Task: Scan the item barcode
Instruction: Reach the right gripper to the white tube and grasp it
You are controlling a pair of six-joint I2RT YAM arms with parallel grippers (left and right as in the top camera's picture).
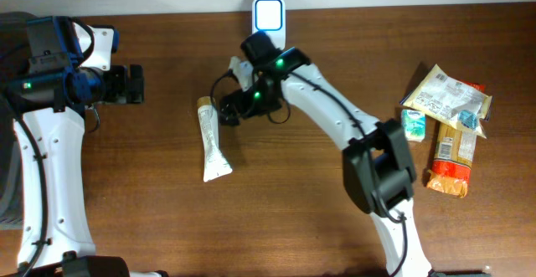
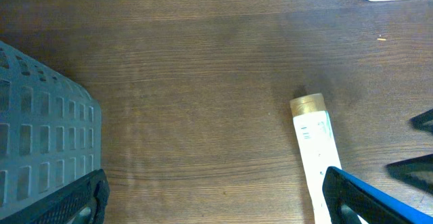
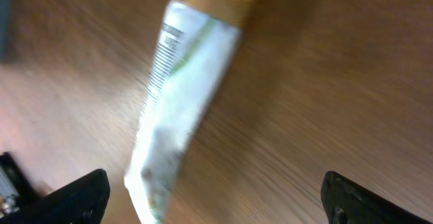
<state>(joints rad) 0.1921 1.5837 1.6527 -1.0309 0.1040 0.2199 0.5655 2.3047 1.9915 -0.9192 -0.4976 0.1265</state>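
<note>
White squeeze tube w/ gold cap lies flat on the brown wooden worktop, left of centre. Its cap points toward the back edge, crimped end toward the front. Right gripper hangs just beside the cap end, jaws spread wide, pinching nothing. The right wrist view is blurred but shows the tube on the wood, apart from both fingertips. White scanner block w/ lit face sits at the middle of the back edge, close behind the right arm's wrist. Left gripper is near the left edge, jaws also spread & empty, well apart from the tube. Grey-blue mesh basket sits by the left edge. Near the right edge, bunched together: cream snack bag, small teal pack, orange pasta packet. Bare wood runs from the tube across to those packs & along the front edge.
</note>
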